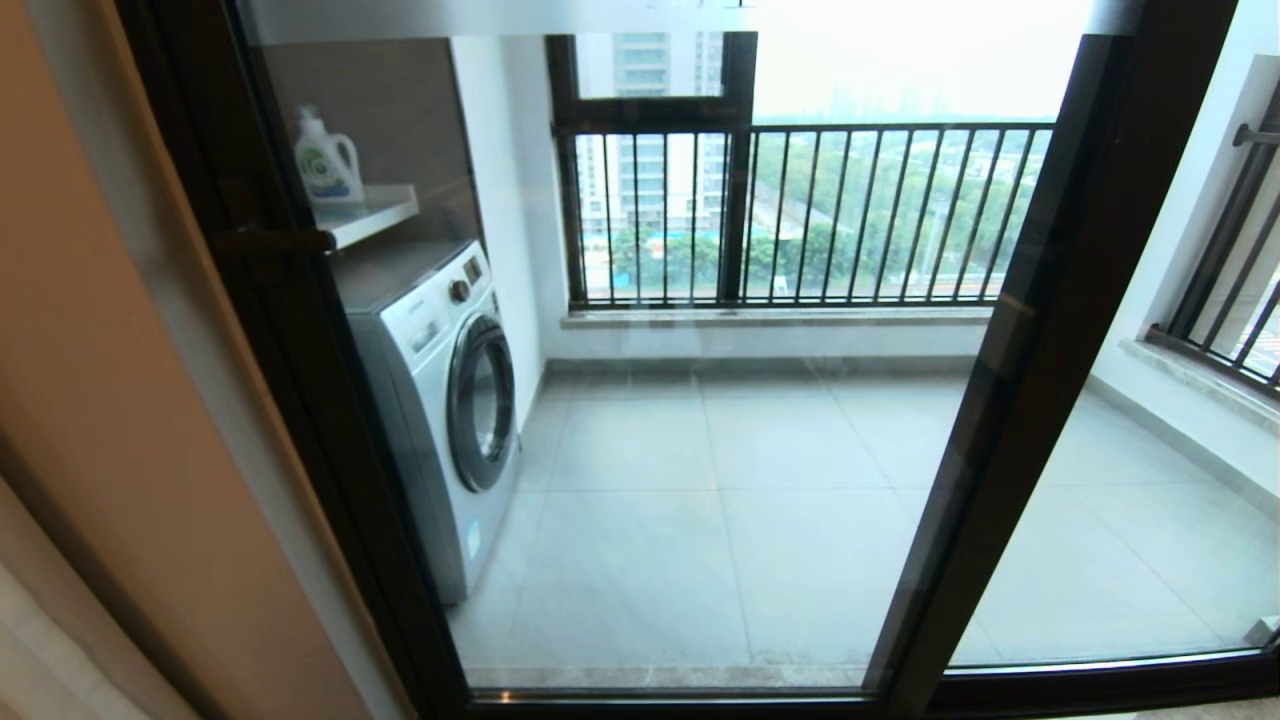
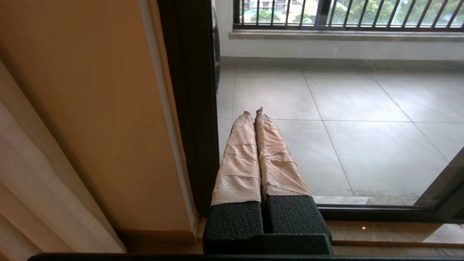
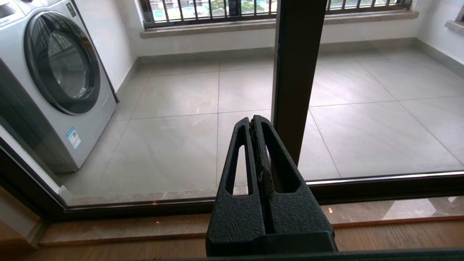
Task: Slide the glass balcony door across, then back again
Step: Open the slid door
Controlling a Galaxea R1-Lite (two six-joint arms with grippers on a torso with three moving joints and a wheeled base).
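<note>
The glass balcony door fills the head view, a clear pane in a dark frame. Its small dark lever handle sits on the left upright, which stands against the wall. Neither gripper shows in the head view. In the left wrist view my left gripper, its fingers wrapped in tan tape, is shut and empty, just in front of the glass beside that dark left upright. My right gripper is shut and empty, low and close to the dark upright where the panels meet.
Behind the glass stand a white washing machine, a shelf with a detergent bottle and the black-barred railing window. A tan wall and pale curtain lie left. The bottom track borders the wooden floor.
</note>
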